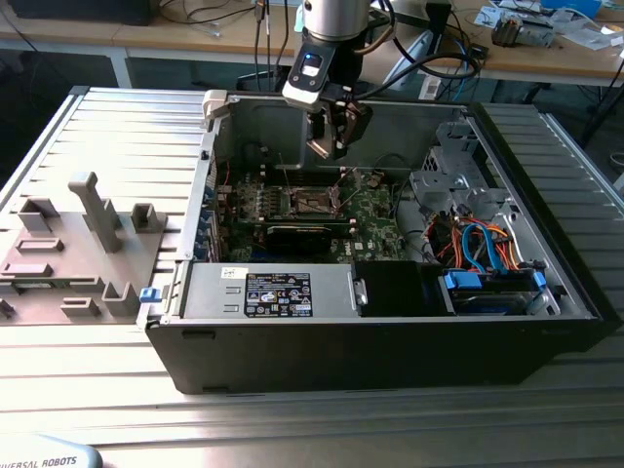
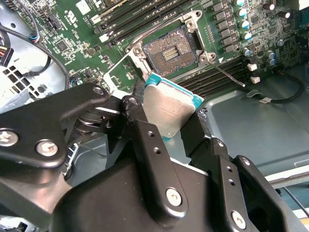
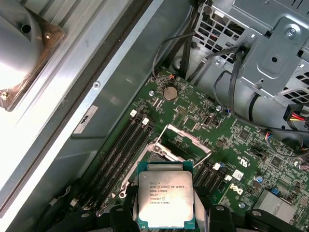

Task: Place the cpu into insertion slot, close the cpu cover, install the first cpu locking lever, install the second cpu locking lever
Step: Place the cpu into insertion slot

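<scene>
The ribbed grey metal desk (image 1: 117,127) carries the open black computer case (image 1: 390,341), which takes up the middle of the exterior view. The green motherboard (image 1: 375,219) lies on the case floor. The black two-fingered pincer (image 1: 331,146) hangs above the board in the upper middle of that view. It pinches the small flat square cpu with the dull silver top (image 2: 171,108) by two opposite edges.

The thin silvery cpu cover (image 3: 189,138) stands raised beside the dark square insertion slot (image 2: 170,50). The chip is above and short of the slot, not in it.

As I judge it, the chip's edges look out of line with the slot's. If it goes down askew, it could bend the contacts. It could also strike the raised cover or the thin wire locking lever (image 2: 229,75).
</scene>
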Motion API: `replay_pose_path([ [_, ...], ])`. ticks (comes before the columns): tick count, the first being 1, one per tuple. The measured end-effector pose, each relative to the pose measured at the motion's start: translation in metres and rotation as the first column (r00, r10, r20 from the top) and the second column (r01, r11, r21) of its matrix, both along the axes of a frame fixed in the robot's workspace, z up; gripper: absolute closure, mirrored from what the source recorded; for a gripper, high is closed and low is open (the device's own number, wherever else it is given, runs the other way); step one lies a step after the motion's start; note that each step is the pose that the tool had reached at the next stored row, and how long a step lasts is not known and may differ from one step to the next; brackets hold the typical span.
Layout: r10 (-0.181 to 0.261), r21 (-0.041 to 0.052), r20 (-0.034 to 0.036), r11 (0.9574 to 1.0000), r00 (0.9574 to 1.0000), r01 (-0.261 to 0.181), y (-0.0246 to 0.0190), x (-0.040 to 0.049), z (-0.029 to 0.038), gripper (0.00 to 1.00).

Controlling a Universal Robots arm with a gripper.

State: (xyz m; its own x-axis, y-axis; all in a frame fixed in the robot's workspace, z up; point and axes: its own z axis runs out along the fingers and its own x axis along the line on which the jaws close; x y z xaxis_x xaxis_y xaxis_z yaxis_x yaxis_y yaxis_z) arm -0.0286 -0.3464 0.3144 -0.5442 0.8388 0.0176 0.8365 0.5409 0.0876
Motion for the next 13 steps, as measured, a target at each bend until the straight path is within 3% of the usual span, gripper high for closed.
replay_pose_path([
  [13,-0.016,0.0,0.0,0.9999,0.9999,0.016,0.0,0.0,-0.0006,0.46],
])
